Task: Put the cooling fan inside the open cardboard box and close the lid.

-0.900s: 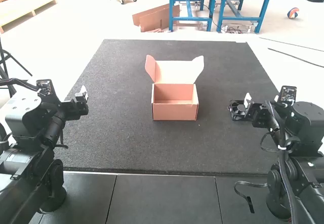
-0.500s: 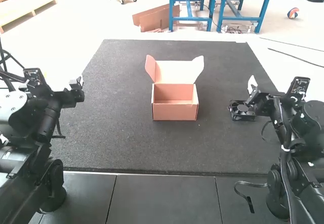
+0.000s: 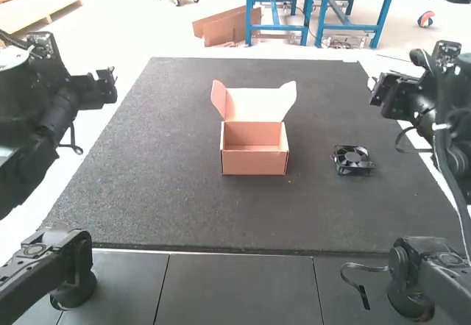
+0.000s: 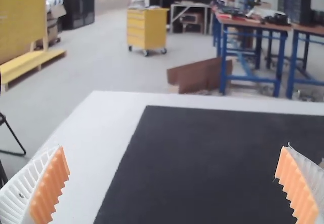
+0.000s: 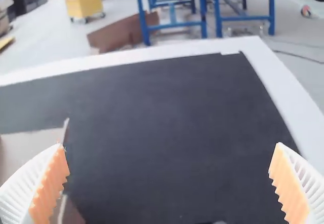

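Note:
The small black cooling fan (image 3: 353, 159) lies flat on the black mat (image 3: 176, 193), to the right of the cardboard box (image 3: 254, 157). The box stands at the mat's middle with its lid (image 3: 254, 101) raised at the back and nothing visible inside. My left gripper (image 3: 105, 84) hangs high over the mat's left edge, far from both. My right gripper (image 3: 381, 90) hangs high above the mat's right edge, behind and above the fan. Each wrist view shows white ribbed fingers with orange pads spread wide, left gripper (image 4: 172, 193) and right gripper (image 5: 169, 183), both open with nothing between them.
The mat lies on a white table surface (image 3: 110, 75) that shows around it. A dark strip (image 3: 235, 288) runs along the near edge, with the arm bases at both corners. A pale edge of the box lid (image 5: 30, 148) shows in the right wrist view.
Both arms have lifted and swung outward. The right gripper rose from beside the fan to high over the right edge; the left rose too. Fan and box stayed put.

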Tool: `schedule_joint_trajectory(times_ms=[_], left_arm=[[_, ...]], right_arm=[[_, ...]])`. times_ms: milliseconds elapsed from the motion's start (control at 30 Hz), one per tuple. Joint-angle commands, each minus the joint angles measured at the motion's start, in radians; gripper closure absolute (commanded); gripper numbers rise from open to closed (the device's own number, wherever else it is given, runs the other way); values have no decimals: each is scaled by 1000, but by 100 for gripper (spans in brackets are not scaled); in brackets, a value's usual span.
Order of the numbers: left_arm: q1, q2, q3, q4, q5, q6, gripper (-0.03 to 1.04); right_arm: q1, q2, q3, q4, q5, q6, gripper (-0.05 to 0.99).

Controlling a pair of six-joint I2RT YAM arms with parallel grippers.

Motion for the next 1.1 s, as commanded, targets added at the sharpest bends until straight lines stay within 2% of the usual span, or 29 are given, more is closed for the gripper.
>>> schedule_joint_trajectory(times_ms=[0,33,67,100,133,167,233,333,400,533,600,767,933,1067], left_arm=[[3,111,157,-61,-11,12,4],[2,148,209,-115,8,12,4],[2,185,256,-181,46,12,4],[0,215,298,-233,77,10,4],[-1,241,333,-269,78,12,4],[-3,264,359,-295,78,12,4],[-7,309,407,-341,78,12,4],[-9,372,457,-440,70,10,4],[-14,401,471,-483,70,10,4],[-14,441,479,-503,70,10,4],[-15,458,483,-509,70,10,4],[-10,488,488,-515,70,5,4],[-9,496,479,-509,70,1,4],[-7,499,470,-496,70,-7,4]], right_arm=[[-9,142,149,-101,57,20,2],[-9,194,197,-159,69,20,2],[-9,243,237,-216,61,5,3],[-12,284,270,-266,17,-44,2],[-14,320,307,-309,-28,-100,2],[-9,343,340,-334,-29,-101,2],[-14,401,404,-377,32,-100,3],[-37,516,501,-487,31,-104,4],[-64,596,554,-518,31,-89,3],[-152,714,654,-572,-14,-115,3],[-196,786,702,-631,-17,-133,3],[-282,924,781,-762,-136,-167,3],[-300,973,760,-759,-181,-230,7],[-293,1022,725,-766,-187,-253,8]])
